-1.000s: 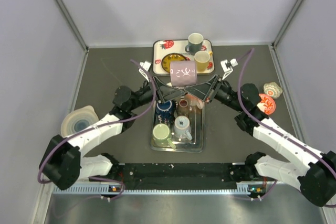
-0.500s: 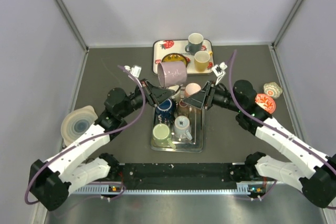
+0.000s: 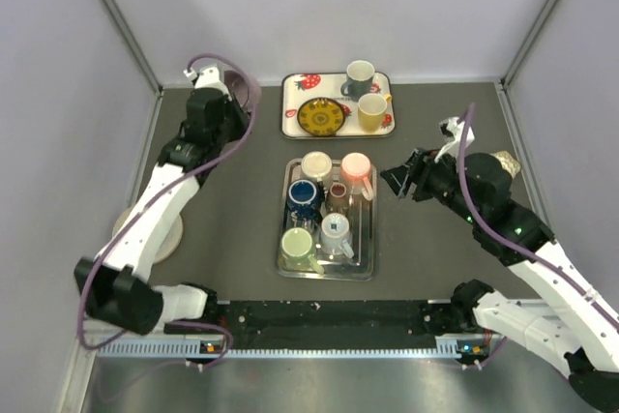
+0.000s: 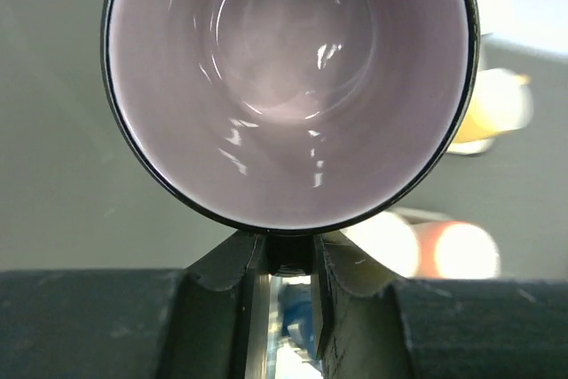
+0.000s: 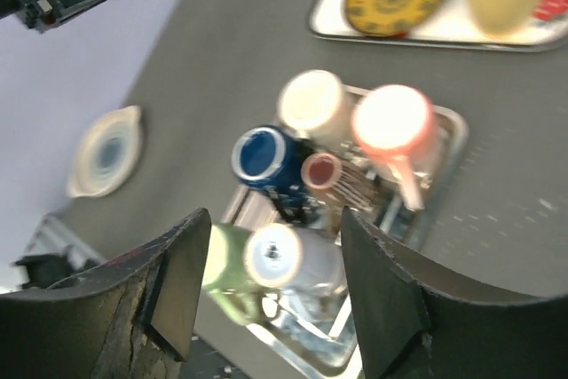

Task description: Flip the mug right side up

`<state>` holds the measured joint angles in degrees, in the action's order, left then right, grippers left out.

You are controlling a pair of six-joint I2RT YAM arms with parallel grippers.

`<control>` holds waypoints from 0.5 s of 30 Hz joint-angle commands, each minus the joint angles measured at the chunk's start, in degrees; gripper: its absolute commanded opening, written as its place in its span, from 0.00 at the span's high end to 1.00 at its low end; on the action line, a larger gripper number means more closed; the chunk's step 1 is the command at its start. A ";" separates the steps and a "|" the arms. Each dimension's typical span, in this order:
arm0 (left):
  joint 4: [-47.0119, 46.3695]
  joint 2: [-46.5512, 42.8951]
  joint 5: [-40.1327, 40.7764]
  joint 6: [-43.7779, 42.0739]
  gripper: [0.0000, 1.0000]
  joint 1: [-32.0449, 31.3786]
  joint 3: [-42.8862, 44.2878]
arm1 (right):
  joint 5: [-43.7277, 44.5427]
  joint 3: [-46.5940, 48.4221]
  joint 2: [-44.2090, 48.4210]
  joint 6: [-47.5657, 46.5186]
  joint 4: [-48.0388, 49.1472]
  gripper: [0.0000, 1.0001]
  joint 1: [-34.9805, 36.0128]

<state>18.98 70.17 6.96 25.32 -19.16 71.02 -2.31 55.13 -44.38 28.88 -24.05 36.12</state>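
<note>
The lilac mug (image 4: 288, 86) fills the left wrist view, its open mouth facing the camera, with a black rim. My left gripper (image 4: 288, 259) is shut on its dark handle just below the rim. In the top view my left gripper (image 3: 215, 96) is raised at the far left back corner, and the mug is mostly hidden behind it. My right gripper (image 3: 395, 179) is open and empty, right of the metal tray (image 3: 373, 239). In the right wrist view its fingers (image 5: 177, 290) frame the tray's mugs.
The metal tray holds several upturned mugs: cream (image 3: 315, 164), pink (image 3: 356, 166), blue (image 3: 302, 193), green (image 3: 298, 247), white (image 3: 336, 234). A strawberry-print tray (image 3: 290, 94) at the back carries a yellow plate and two upright mugs. A lidded bowl (image 3: 145, 224) sits left.
My left arm has swung the mug from above the metal tray to the far left back corner. My right gripper has drawn back to the right, open.
</note>
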 commanded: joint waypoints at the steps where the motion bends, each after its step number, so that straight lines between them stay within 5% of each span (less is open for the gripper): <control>1: 6.15 10.93 6.39 -5.19 1.00 2.45 4.55 | 14.08 -3.71 2.37 -3.75 -5.21 0.36 0.36; 15: 7.56 40.21 7.46 -8.27 1.00 5.18 24.93 | 20.59 -4.07 -5.45 -4.28 -11.72 0.02 0.44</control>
<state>30.83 107.37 12.99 18.11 -14.63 87.92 13.37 51.31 -48.62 23.62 -35.90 36.16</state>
